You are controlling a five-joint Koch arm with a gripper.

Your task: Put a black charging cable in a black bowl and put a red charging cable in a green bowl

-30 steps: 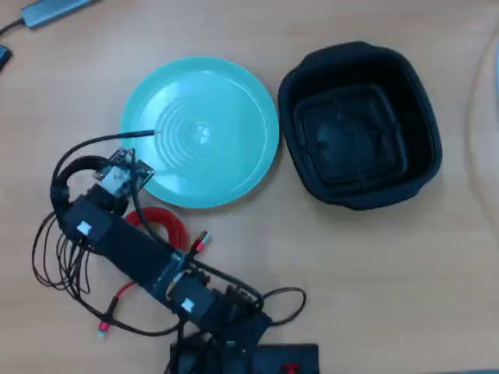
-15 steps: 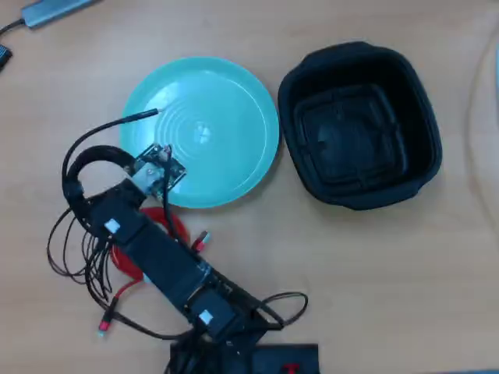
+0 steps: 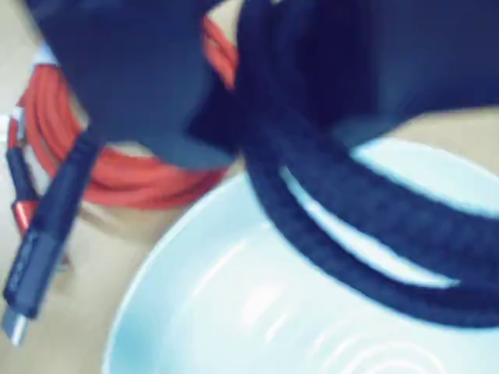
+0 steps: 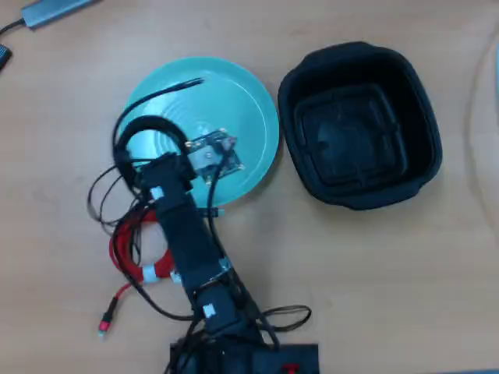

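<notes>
The black cable (image 4: 144, 140) is carried in the gripper (image 4: 168, 167), clamped on its coil, above the green dish (image 4: 249, 101) left of centre, presumably bound for the black bowl (image 4: 360, 125) at upper right.

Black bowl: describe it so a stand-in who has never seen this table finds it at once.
In the overhead view, start at the wide round green bowl near the table's middle. The black bowl sits right beside it on the right in this view, empty. Unlike that flat, ringed dish, it is deep, matte black and rounded-square, with a stepped inside.
</notes>
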